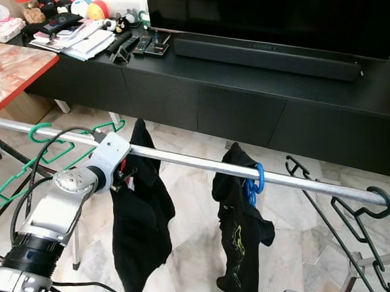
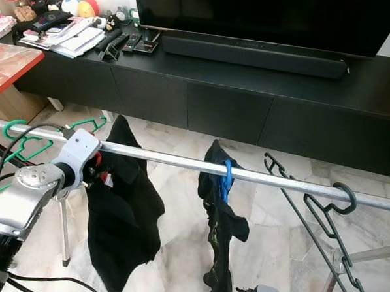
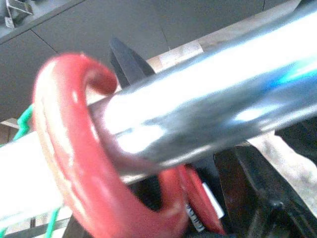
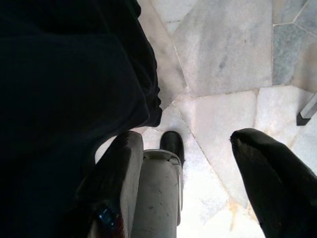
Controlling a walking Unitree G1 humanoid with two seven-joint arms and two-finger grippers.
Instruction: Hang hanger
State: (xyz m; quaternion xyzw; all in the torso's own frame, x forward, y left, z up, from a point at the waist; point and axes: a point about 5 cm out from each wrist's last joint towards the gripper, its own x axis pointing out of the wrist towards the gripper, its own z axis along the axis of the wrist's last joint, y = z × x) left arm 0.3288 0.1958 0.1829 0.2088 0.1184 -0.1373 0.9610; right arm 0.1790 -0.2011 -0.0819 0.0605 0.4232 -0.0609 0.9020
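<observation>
The red plastic hanger hook (image 3: 74,148) sits over the shiny metal drying-rack rail (image 1: 200,162), a black garment (image 1: 139,215) below. Left gripper (image 1: 120,178) seems open around it. Right gripper (image 4: 198,168) hangs low, fingers spread.

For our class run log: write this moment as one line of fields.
left gripper: at metal rail | red hanger: hook over rail, black garment on it | right gripper: open, idle low

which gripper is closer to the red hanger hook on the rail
Left. The left gripper is up at the metal rail, right by the red hanger hook looped over it. The right gripper hangs low over the marble floor, beside dark clothing.
</observation>
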